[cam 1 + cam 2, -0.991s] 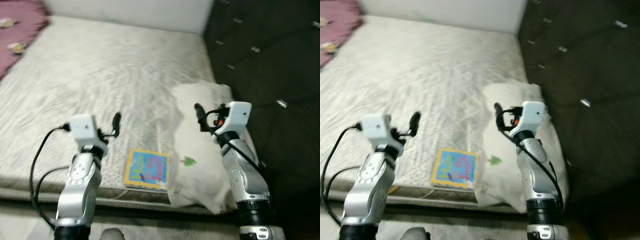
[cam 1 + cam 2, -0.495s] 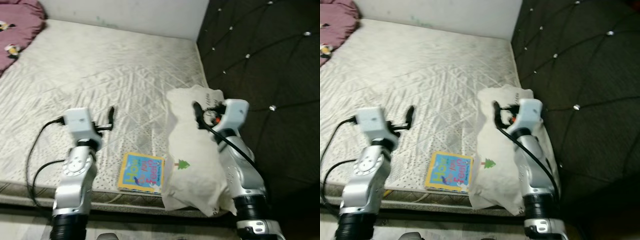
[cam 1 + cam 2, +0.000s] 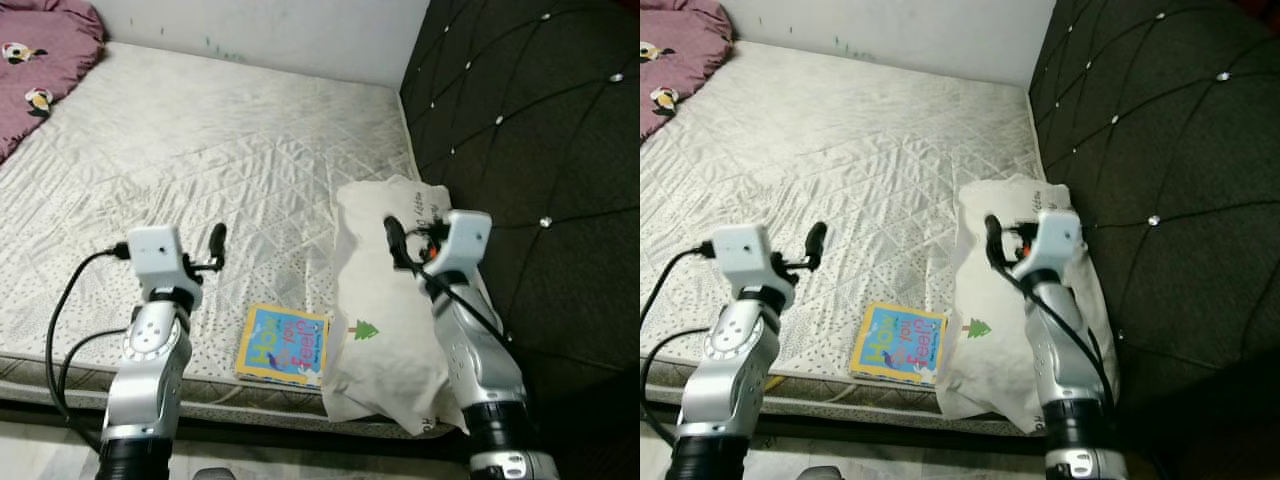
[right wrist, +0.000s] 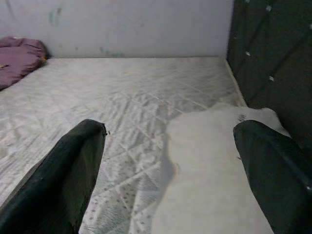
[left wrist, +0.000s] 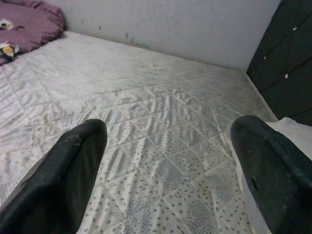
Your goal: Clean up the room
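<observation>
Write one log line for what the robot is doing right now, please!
stage: facing bed | left gripper: open, above mattress | right gripper: open, above white pillow | picture book: at mattress edge, beside pillow

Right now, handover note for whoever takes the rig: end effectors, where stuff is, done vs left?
Left end effector: open, empty, raised over the mattress, left of the book.
Right end effector: open, empty, raised over the pillow.
Book: flat near the mattress's front edge, its right edge against the pillow.
Pillow: by the black headboard, its front end overhanging the mattress edge.
Maroon blanket: far left corner.
Done: nothing picked up yet, judging by how things lie.
Left: book, likely the pillow too.
</observation>
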Robot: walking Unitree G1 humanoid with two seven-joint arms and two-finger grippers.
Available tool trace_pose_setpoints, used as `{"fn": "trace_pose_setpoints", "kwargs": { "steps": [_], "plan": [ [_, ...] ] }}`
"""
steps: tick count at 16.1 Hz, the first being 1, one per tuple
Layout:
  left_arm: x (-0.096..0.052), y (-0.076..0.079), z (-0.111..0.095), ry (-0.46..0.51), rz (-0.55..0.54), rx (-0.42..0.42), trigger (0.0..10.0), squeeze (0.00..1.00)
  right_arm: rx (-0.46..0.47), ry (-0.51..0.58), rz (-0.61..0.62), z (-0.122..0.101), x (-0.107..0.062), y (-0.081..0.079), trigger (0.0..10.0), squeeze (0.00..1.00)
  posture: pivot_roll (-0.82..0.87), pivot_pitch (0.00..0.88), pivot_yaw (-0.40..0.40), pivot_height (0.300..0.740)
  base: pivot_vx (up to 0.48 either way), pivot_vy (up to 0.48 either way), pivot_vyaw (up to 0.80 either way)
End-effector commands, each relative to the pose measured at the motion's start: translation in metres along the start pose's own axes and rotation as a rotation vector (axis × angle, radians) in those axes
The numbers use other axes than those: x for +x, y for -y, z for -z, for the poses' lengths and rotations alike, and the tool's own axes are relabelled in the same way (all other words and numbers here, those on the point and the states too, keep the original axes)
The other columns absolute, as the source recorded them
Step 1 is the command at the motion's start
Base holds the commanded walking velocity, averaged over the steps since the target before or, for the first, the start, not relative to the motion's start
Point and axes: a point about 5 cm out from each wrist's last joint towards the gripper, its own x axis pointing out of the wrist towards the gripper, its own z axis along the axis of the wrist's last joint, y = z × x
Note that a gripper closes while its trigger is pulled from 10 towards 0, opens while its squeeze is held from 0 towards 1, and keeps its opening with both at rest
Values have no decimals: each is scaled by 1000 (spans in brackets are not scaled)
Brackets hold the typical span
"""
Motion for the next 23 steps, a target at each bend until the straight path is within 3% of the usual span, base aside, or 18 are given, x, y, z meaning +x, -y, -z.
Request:
{"fn": "trace_pose_setpoints", "kwargs": {
  "steps": [1,8,11,18,20,21,23],
  "plan": [
    [1,-2,1,-12,-5,8,10000,0,-3,13,36,-4,0,8,10000,0,10,0,-77,740,0,0,0],
    [3,3,-4,2,11,7,10000,0,-6,44,58,-9,3,8,10000,0,10,0,-63,740,0,0,0],
    [-1,-7,0,-12,-19,14,10000,0,-14,25,52,-4,0,8,10000,0,16,0,-68,740,0,0,0],
    [3,2,10,-59,-7,-72,10000,0,-49,-10,84,-1,1,13,10000,0,-6,0,-78,740,0,69,0],
    [6,15,4,-55,80,-74,10000,0,-53,-89,128,7,-11,27,10000,0,-26,0,-68,740,0,480,0],
    [3,17,4,-57,102,-74,10000,0,-28,-116,117,9,-15,27,10000,0,-25,0,-65,740,0,480,0],
    [-4,17,6,-53,114,-56,10000,0,-79,-171,93,16,-20,26,10000,0,-17,0,-65,740,0,480,0]
  ]
}}
